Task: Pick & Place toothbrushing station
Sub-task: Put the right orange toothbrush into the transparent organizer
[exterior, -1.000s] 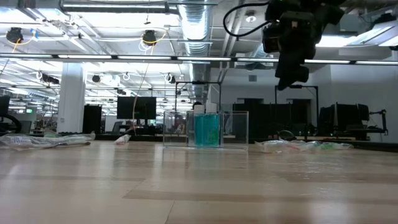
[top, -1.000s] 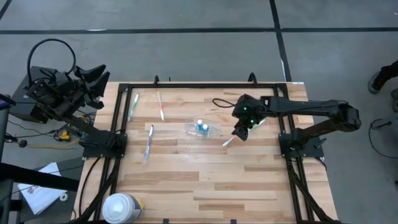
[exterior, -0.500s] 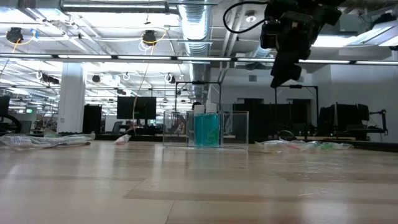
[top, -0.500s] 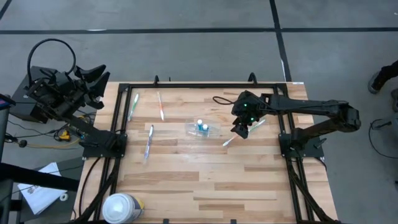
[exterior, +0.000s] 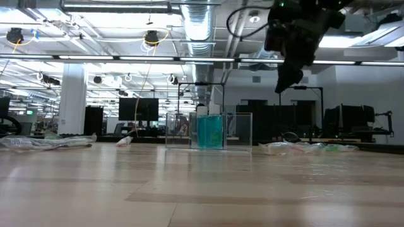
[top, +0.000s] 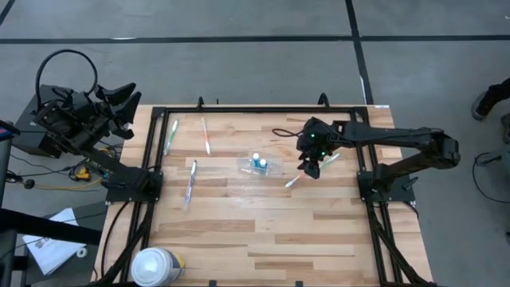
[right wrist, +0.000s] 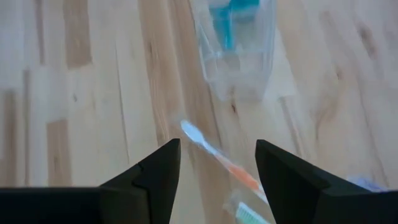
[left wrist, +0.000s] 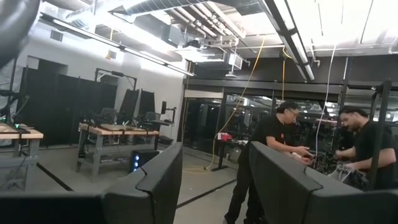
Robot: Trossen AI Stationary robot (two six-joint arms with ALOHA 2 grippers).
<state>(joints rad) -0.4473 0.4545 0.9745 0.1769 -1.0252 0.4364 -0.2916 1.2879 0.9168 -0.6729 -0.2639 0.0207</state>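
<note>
Where wrist looks, toothbrush (right wrist: pixel 214 155) orange-handled (overhead blurs)

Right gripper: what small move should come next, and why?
Probably a straight descent. The right gripper hangs open above the table, empty, and an orange-handled toothbrush lies on the wood right between its fingers, beside the clear cup. Lowering would bring the fingers to either side of the handle. The left gripper waits off the table.

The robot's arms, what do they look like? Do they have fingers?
Both arms are dark, nearly black, built from jointed segments. The right arm has a looping black cable and a small green light near its gripper. The left arm carries a big black cable loop. Each gripper has two flat, dark, wedge-shaped fingers.
</note>
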